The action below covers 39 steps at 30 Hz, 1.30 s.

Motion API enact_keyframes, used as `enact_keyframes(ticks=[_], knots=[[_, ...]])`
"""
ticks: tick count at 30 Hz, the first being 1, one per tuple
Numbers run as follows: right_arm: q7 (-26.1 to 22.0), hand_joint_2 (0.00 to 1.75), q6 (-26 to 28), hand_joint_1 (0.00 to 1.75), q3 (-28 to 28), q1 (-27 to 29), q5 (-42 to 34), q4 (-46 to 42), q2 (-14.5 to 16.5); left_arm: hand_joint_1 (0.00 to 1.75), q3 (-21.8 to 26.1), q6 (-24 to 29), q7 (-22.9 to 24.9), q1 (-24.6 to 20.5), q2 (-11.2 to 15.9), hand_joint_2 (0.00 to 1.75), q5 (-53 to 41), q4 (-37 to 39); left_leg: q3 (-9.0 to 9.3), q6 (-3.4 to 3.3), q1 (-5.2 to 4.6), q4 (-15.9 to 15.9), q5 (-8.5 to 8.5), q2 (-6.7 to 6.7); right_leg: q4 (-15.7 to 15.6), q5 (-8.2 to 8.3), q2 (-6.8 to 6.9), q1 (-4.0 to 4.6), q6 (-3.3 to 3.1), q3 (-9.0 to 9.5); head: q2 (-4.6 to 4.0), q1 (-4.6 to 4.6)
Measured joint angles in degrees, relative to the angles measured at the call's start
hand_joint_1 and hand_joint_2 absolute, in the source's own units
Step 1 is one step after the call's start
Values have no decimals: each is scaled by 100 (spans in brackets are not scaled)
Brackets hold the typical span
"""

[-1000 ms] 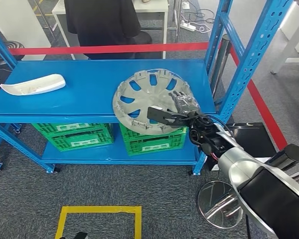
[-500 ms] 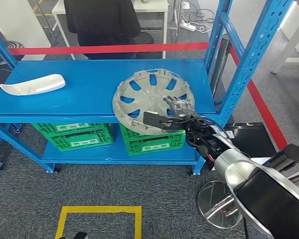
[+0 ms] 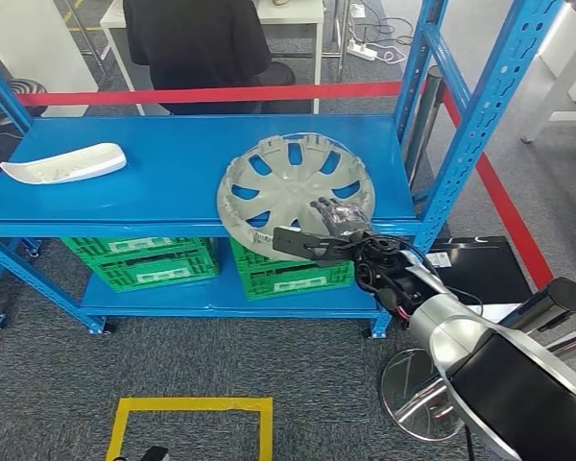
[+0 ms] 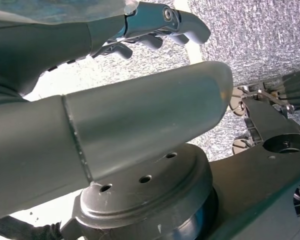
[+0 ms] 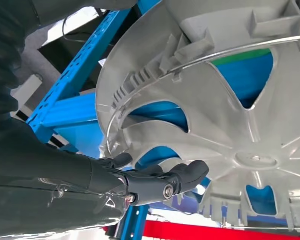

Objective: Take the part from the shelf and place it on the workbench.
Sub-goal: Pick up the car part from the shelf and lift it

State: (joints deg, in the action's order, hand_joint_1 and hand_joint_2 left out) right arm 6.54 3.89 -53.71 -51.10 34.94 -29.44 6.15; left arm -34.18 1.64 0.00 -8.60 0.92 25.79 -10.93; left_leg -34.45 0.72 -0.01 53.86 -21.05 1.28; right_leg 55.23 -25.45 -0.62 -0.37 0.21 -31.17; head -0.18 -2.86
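Note:
A silver wheel cover [image 3: 296, 187] lies on the blue shelf's [image 3: 169, 173] top board, its front rim hanging over the edge at the right. My right hand [image 3: 328, 229] sits at that front-right rim, with fingers [image 3: 339, 211] over the top and the thumb reaching left below the rim. The right wrist view has the wheel cover [image 5: 224, 100] close above my right hand [image 5: 148, 182], with no gap showing between them and the fingers close together. My left hand [image 4: 156, 22] hangs over grey carpet, holding nothing, fingers loosely extended.
A white curved part [image 3: 64, 163] lies at the shelf's left end. Two green crates [image 3: 144, 261] stand on the lower board. A person in black [image 3: 198, 48] sits behind a red barrier strip [image 3: 198, 94]. A blue upright [image 3: 473, 125] stands right of my arm; a yellow square [image 3: 191, 423] marks the floor.
My right hand has slid left and nearer along the wheel cover's front rim, the thumb reaching further under it. The wheel cover has not moved.

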Motion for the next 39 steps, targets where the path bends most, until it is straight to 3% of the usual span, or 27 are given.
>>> enact_keyframes(ticks=[29, 31, 35, 36, 39], knots=[[75, 175, 75, 0, -41, 112, -111, 326, 52, 0, -140, 17, -17, -3, 21, 0, 114, 0, 1, 0, 0, 0, 0, -1, 0, 0, 0, 0, 0, -1, 1, 0], [64, 175, 75, 20, -41, 116, -113, 335, 52, 0, -141, 17, -22, -2, 23, 0, 123, 0, 1, 0, 0, 0, 0, -2, 0, 0, 0, 0, 0, -1, 1, 0], [50, 175, 85, 163, -41, 124, -135, 351, 52, 0, -143, 17, -24, -1, 26, 0, 148, 0, 1, 0, 0, 0, 0, -2, 0, 0, 0, 0, 0, -1, 1, 0], [47, 175, 89, 174, -41, 123, -142, 355, 52, 0, -144, 17, -24, -1, 26, 0, 154, 0, 1, 0, 0, 0, 0, -2, 0, 0, 0, 0, 0, -1, 1, 0], [38, 175, 99, 175, -40, 111, -158, 361, 46, 0, -146, 17, -24, 0, 26, 0, 163, 0, 3, 0, 0, 0, 0, -2, -1, -1, 0, 0, 0, 1, 1, 0]])
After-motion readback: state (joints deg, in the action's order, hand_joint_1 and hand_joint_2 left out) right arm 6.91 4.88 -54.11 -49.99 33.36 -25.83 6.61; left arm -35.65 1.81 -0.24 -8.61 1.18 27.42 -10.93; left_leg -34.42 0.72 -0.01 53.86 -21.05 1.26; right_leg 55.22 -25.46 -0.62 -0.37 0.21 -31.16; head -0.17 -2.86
